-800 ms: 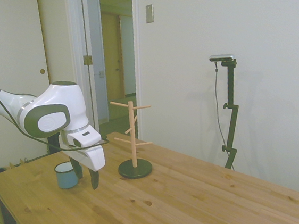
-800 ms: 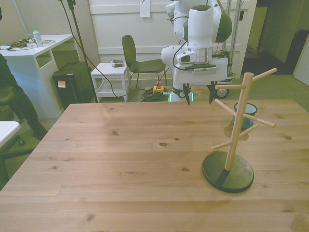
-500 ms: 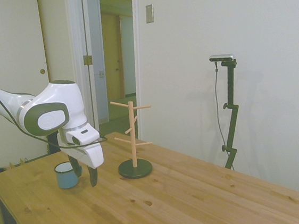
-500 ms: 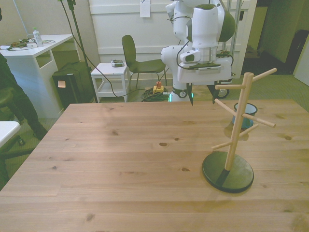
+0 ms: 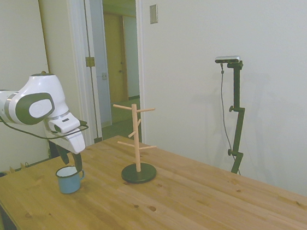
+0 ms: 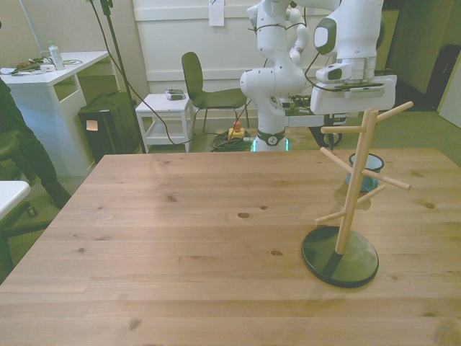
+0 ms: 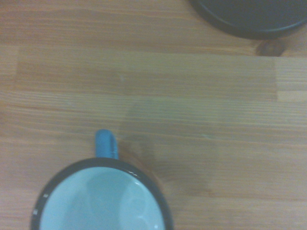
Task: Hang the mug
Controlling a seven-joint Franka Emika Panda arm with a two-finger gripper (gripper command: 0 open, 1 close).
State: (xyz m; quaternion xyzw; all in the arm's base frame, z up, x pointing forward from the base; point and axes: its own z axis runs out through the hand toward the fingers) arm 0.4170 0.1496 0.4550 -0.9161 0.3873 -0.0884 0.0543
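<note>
Side view: mug upright on wooden table, near the table's left end, well left of peg stand. White interior up, handle turned right, toward the stand's dark round base. Gripper directly above the mug, dark fingers reaching down to just over the rim; tips overlap the rim in this picture, contact not resolvable. Finger spacing readable here, a gap shows below the wrist body, so the gripper is open. Nothing seen held. Arm enters from the left, white with a grey-green joint cap.

Front view: peg stand at the front view's right, on the near half of the table. Mug farther back, seen only in part behind the stand's post and pegs, blue wall and dark rim showing. Gripper above the mug, its white body in plain view above the post; fingers not distinguishable, open or closed cannot be told in this view. Trouser leg of a person at the front view's left edge. Chair and white side table behind the table.

Wrist view: mug seen from straight above, pale interior, dark rim, blue handle toward the stand base, bare wood between the two
</note>
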